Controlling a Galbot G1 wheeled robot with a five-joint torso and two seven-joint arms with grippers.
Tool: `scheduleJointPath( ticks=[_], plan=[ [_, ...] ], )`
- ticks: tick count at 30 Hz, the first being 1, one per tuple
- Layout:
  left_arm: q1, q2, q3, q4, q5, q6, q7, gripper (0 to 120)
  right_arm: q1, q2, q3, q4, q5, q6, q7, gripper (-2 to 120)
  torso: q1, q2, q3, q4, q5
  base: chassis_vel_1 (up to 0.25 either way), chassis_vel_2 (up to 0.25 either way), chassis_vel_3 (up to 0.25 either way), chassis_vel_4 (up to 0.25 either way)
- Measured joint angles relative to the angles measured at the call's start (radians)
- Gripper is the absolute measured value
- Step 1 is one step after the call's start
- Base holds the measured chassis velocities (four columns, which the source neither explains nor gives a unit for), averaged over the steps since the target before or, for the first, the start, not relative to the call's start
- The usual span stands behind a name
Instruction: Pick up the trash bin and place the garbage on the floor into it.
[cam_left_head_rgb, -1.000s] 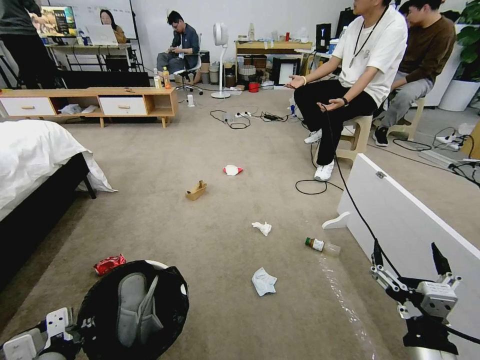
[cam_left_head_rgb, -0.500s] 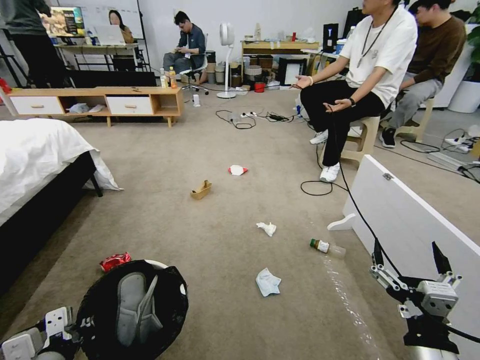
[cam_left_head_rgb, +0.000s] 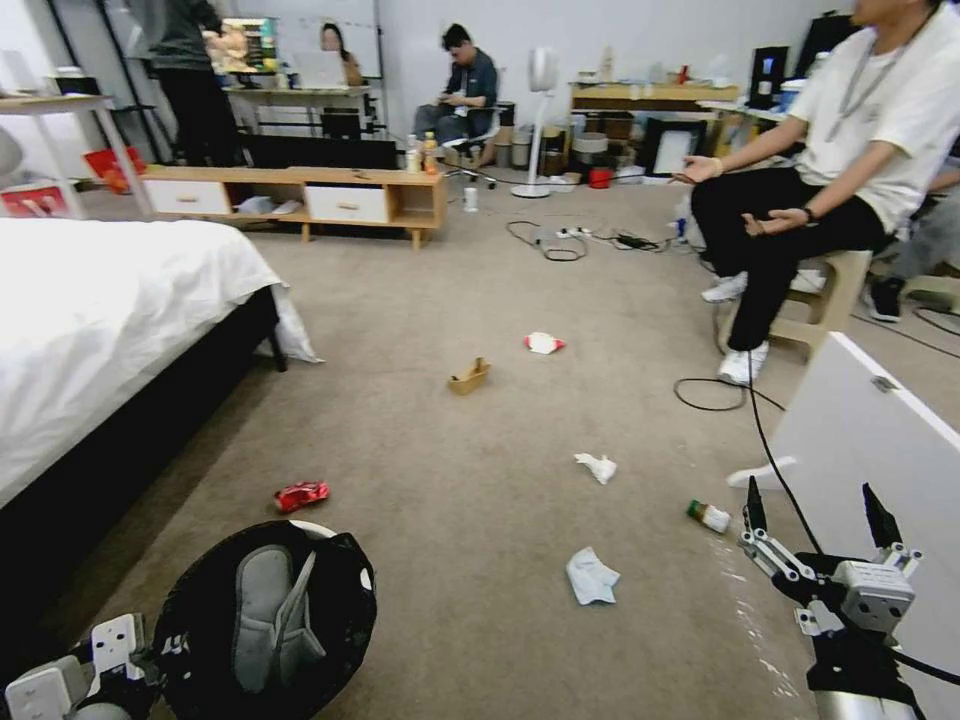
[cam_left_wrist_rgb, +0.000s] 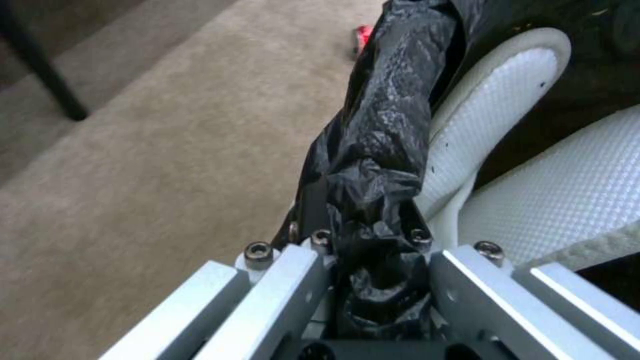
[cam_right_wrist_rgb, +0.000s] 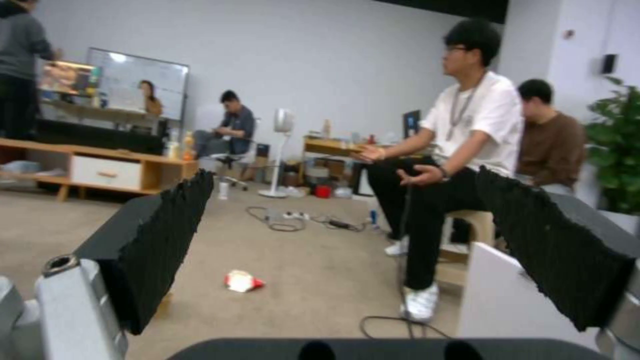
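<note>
The trash bin (cam_left_head_rgb: 265, 610), black-bagged with a grey padded thing inside, hangs low at my front left. My left gripper (cam_left_head_rgb: 112, 662) is shut on its bag-covered rim (cam_left_wrist_rgb: 373, 220). On the floor (cam_left_head_rgb: 430, 480) lies the garbage: a crushed red can (cam_left_head_rgb: 301, 494) just beyond the bin, tan cardboard (cam_left_head_rgb: 469, 377), a red-and-white packet (cam_left_head_rgb: 543, 343), a white tissue (cam_left_head_rgb: 598, 466), a pale blue wad (cam_left_head_rgb: 591, 577) and a clear bottle (cam_left_head_rgb: 710, 516). My right gripper (cam_left_head_rgb: 812, 500) is held open in the air at the lower right, near the bottle, with nothing in it.
A bed (cam_left_head_rgb: 90, 320) with white sheets runs along the left. A white panel (cam_left_head_rgb: 880, 440) lies at the right, with a black cable (cam_left_head_rgb: 710, 395) beside it. A person sits on a stool (cam_left_head_rgb: 835, 285) beyond. A low wooden cabinet (cam_left_head_rgb: 300, 195) stands at the back.
The camera has turned to the left, so the whole scene sits further right in the picture. Both grippers and the bin keep their places; the litter has not moved.
</note>
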Motion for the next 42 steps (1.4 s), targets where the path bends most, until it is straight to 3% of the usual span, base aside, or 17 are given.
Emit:
scheduleJointPath(
  ticks=[16,20,42],
  plan=[
    [-0.009,-0.005,0.001,0.012,0.007,0.000,0.001,2,0.012,0.000,0.002,-0.010,0.005,-0.001,0.000,100,0.000,0.000,0.000,0.0005,0.0000,0.084,0.072,0.076,0.084],
    [-0.014,-0.005,0.002,0.017,0.014,0.000,0.001,2,0.015,-0.001,0.007,-0.012,0.008,-0.002,0.000,100,0.000,0.000,0.000,-0.0005,0.0000,0.000,0.000,0.000,0.000],
    [-0.025,-0.006,-0.005,0.038,0.026,0.000,0.010,2,0.019,-0.002,0.031,-0.019,0.020,-0.010,-0.025,100,0.000,0.000,0.000,0.0001,0.0001,-0.004,0.004,0.005,-0.004]
  ],
)
